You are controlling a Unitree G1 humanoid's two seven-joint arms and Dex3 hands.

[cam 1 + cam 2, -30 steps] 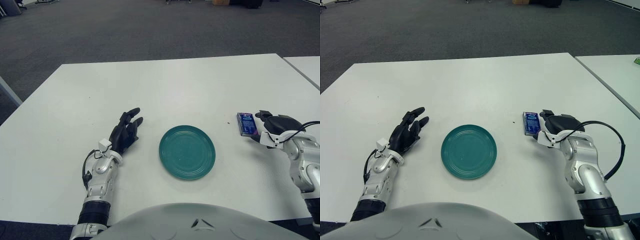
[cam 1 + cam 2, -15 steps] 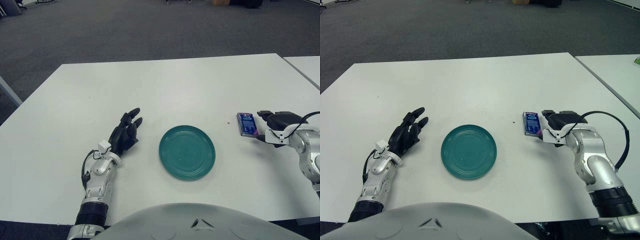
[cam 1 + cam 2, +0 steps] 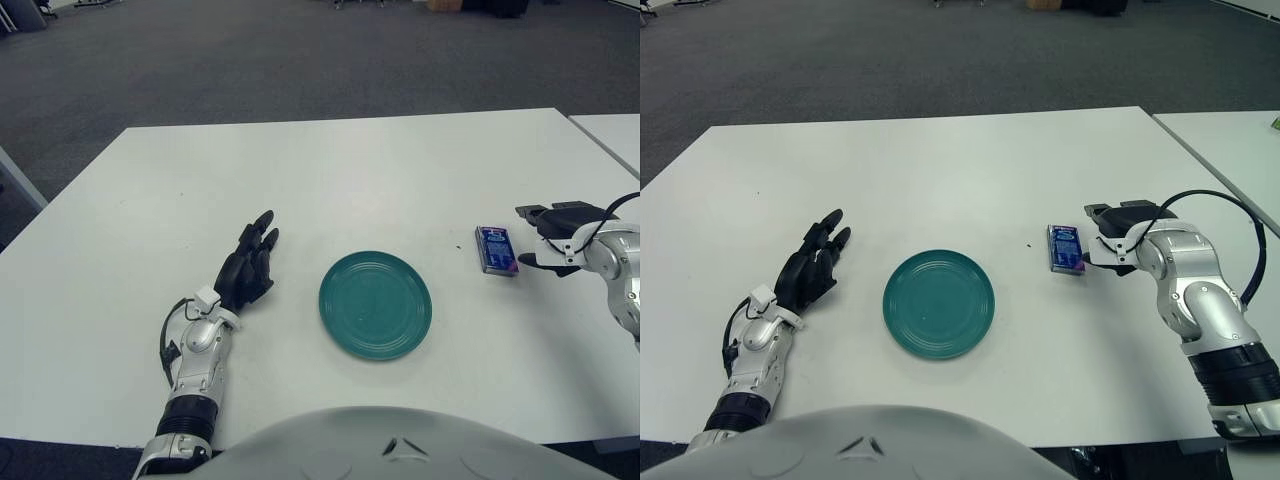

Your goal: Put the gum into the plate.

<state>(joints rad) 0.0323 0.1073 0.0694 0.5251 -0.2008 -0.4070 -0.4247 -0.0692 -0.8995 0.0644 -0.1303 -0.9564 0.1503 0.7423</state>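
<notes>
**Right hand drawn back from the gum pack**

Since a second ago the right hand (image 3: 1118,232) has shifted away from the gum (image 3: 1065,248); it then lay over the pack's right edge and now sits just beside it, to the right, with a thin strip of table between them. Its dark fingers (image 3: 1102,211) point toward the pack, loosely extended and gripping nothing.

The gum, a small blue pack, lies flat on the white table (image 3: 940,170), well to the right of the green plate (image 3: 939,303) and apart from it. The plate stands near the table's front edge, with nothing on it.

The left hand (image 3: 247,268) shows left of the plate, fingers stretched forward and slightly spread, holding nothing; it has barely changed place.
</notes>
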